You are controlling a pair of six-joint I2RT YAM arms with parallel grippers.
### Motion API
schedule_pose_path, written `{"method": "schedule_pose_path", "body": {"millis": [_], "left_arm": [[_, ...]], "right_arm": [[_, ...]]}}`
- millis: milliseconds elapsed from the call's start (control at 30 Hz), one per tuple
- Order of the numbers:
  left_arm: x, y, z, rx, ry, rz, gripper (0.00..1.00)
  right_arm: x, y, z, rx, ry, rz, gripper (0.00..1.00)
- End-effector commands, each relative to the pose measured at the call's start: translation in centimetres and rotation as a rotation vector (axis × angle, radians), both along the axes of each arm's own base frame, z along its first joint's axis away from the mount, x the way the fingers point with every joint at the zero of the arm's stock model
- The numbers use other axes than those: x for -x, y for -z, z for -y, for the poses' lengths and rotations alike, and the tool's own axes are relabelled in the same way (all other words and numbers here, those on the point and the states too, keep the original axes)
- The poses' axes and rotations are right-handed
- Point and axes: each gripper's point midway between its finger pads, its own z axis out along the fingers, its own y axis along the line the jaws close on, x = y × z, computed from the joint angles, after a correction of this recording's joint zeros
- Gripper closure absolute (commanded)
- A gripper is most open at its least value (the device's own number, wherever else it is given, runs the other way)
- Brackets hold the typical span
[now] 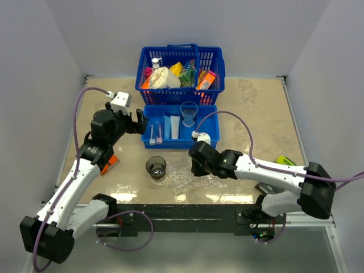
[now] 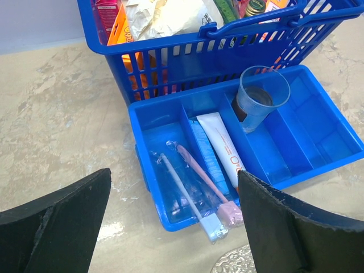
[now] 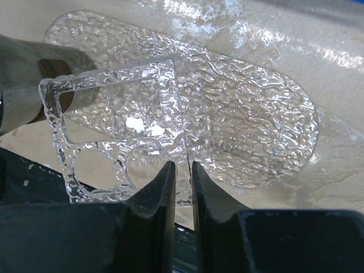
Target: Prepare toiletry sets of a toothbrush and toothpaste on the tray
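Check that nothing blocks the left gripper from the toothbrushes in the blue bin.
Nothing visible does. The left gripper is open, aimed at the two toothbrushes, which lie uncovered in the blue bin's leftmost compartment, heads over its near wall. The toothpaste lies one compartment over.

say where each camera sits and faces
top external: above, behind, facing down at the beige table; left arm, right arm show
left wrist: faces the blue divided plastic bin; open left gripper shows
right wrist: low over the clear bumpy oval tray; right gripper pinches a clear cut-out panel
top and left wrist share the bin
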Motion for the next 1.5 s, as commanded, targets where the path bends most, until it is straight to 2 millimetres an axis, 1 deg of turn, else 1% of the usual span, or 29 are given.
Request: {"method": "schedule_pose_path", "body": {"millis": [0,33,100,267,367,567,733,800,833,900,933,967,1000,1033,1067,1100,1167,1200,1333,1467], "left_arm": [[-0.1,-1.0,0.3,0.008,0.012,0.041,0.04],[-0.1,-0.9,0.3,0.007,0.013,0.038,0.04],[-0.1,-0.9,0.4,0.007,0.013,0.038,0.04],[-0.1,-1.0,0.3,0.008,0.013,0.041,0.04],[-0.1,-0.8,0.3,0.006,0.012,0.037,0.04],[-0.1,-0.7,0.4,0.006,0.013,0.033,0.04],[-0.1,-0.8,0.4,0.007,0.016,0.036,0.04],[-0.1,-0.9,0.4,0.009,0.016,0.037,0.04],[-0.1,-0.8,0.5,0.007,0.018,0.035,0.04],[-0.1,-0.9,0.4,0.008,0.015,0.038,0.04],[-0.1,-0.8,0.5,0.007,0.018,0.035,0.04],[-0.1,-0.9,0.4,0.008,0.016,0.038,0.04],[-0.1,-0.9,0.4,0.008,0.016,0.038,0.04],[-0.1,-0.9,0.4,0.008,0.016,0.038,0.04],[-0.1,-0.9,0.4,0.008,0.016,0.038,0.04],[-0.1,-1.0,0.4,0.009,0.018,0.041,0.04],[-0.1,-1.0,0.4,0.008,0.016,0.041,0.04],[-0.1,-1.0,0.5,0.009,0.018,0.041,0.04],[0.0,-1.1,0.5,0.009,0.018,0.044,0.04],[0.0,-0.9,0.4,0.006,0.017,0.038,0.04]], "right_arm": [[-1.0,-0.5,0.4,-0.072,0.19,0.038,1.0],[-0.9,-0.4,0.6,-0.076,0.2,0.042,1.0],[-1.1,-0.9,0.6,-0.11,0.232,0.053,1.0],[-1.5,-1.3,1.2,-0.131,0.289,0.08,1.0],[-1.5,-1.5,1.0,-0.155,0.304,0.086,1.0],[-1.2,-1.1,0.4,-0.173,0.324,0.089,1.0],[-0.6,-1.2,-0.7,-0.223,0.323,0.088,1.0],[-0.6,-1.3,-0.7,-0.226,0.326,0.089,0.96],[-0.7,-1.3,-0.6,-0.218,0.328,0.093,0.91],[-0.7,-1.4,-0.3,-0.208,0.333,0.097,0.85],[-0.7,-1.5,-0.1,-0.197,0.336,0.099,0.79],[-0.8,-1.6,0.1,-0.191,0.342,0.107,0.77],[-0.8,-1.8,0.2,-0.189,0.34,0.112,0.74],[-0.8,-2.0,0.4,-0.179,0.338,0.116,0.69],[-0.7,-2.2,0.4,-0.181,0.331,0.114,0.66],[-0.9,-2.7,0.5,-0.177,0.325,0.122,0.61],[-1.1,-3.2,0.6,-0.162,0.311,0.143,0.55],[-1.2,-3.9,0.5,-0.163,0.303,0.151,0.52],[-1.8,-4.7,0.4,-0.106,0.268,0.176,0.49],[-3.0,-4.4,0.4,-0.039,0.24,0.175,0.5]]}}
